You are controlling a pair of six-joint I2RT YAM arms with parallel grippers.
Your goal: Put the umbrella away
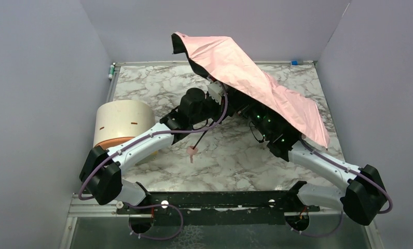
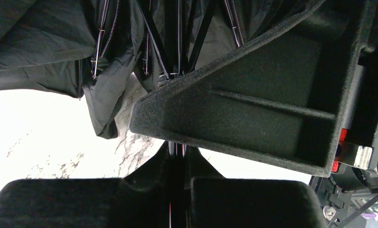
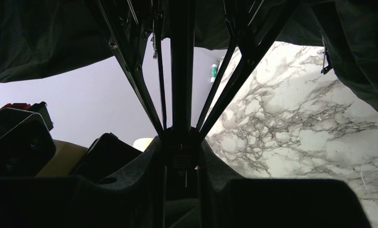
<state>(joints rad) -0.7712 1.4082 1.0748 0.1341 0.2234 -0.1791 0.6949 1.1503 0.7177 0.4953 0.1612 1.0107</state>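
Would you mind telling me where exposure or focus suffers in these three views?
Top external: evenly lit and sharp, umbrella clear. Left wrist: the marble table blows out white under the dark lining. Right wrist: ribs silhouetted black, marble well exposed.

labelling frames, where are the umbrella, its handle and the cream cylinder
umbrella [image 1: 256, 83]: top external view, on the pink canopy fabric
umbrella handle [image 1: 192, 151]: top external view, on the small pink knob at the shaft's end
cream cylinder [image 1: 122, 126]: top external view, on its cream side

A: Top view evenly lit and sharp, soft shadows on the worktop [image 1: 235, 161].
B: Left wrist: worktop blown out white. Both wrist views dim under the umbrella [image 3: 44, 42] lining, near foreground soft.
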